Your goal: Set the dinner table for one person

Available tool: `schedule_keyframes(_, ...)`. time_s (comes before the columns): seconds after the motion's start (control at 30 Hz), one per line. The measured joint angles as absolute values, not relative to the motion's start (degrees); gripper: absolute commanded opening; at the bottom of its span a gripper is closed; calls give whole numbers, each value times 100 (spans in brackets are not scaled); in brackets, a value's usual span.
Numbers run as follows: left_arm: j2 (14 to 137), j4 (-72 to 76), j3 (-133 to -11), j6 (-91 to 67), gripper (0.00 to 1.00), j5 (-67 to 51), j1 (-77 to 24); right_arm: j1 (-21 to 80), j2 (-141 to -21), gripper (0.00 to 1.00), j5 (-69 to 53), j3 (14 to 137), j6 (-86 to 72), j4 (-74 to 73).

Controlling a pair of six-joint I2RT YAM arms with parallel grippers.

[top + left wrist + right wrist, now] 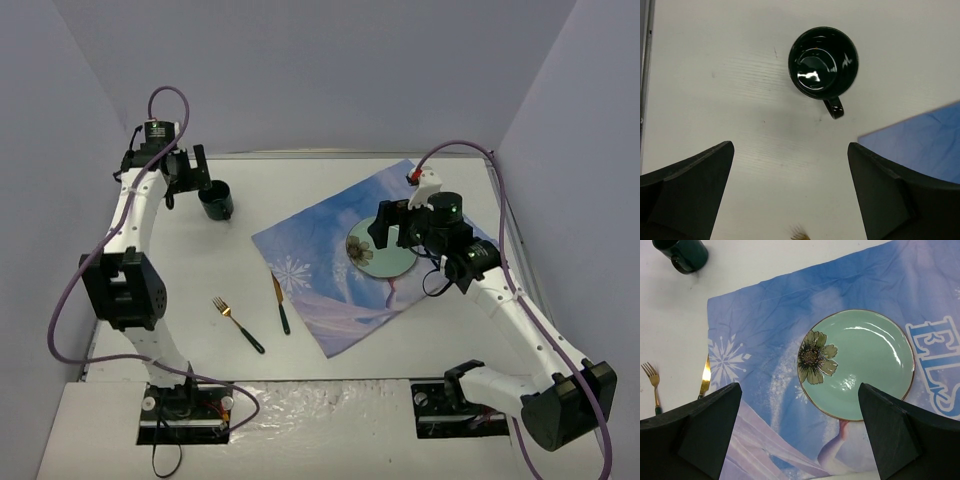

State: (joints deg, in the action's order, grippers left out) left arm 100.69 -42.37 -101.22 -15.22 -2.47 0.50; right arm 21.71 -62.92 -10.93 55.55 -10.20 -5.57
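Note:
The white dinner table [200, 270] holds a blue printed cloth [330, 280] with a pale green flowered plate [380, 248] on it. A dark mug [216, 202] stands upright at the back left. A gold fork [238, 325] and a gold knife [281, 303], both with dark handles, lie left of the cloth. My left gripper [192, 172] is open and empty, above and just left of the mug [823, 62]. My right gripper [396, 228] is open and empty, above the plate [857, 365].
The cloth [765, 315] lies at an angle, its near corner close to the table's front edge. In the right wrist view the knife blade [705, 376] lies right at the cloth's left edge, with the fork [652, 385] farther left. Grey walls stand on three sides.

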Motion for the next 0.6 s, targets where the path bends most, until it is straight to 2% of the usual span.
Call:
schedule_keyframes(0.27,11835,-4293,-10856,-1332,79,-421,362,2183,-6543,100,-1244,5557,-1022,-564)
schedule_keyframes(0.6,12941,-4063,-11647,-1437,66,-724,436,2255,-6613,100,-1293,5557,-1022,-565)
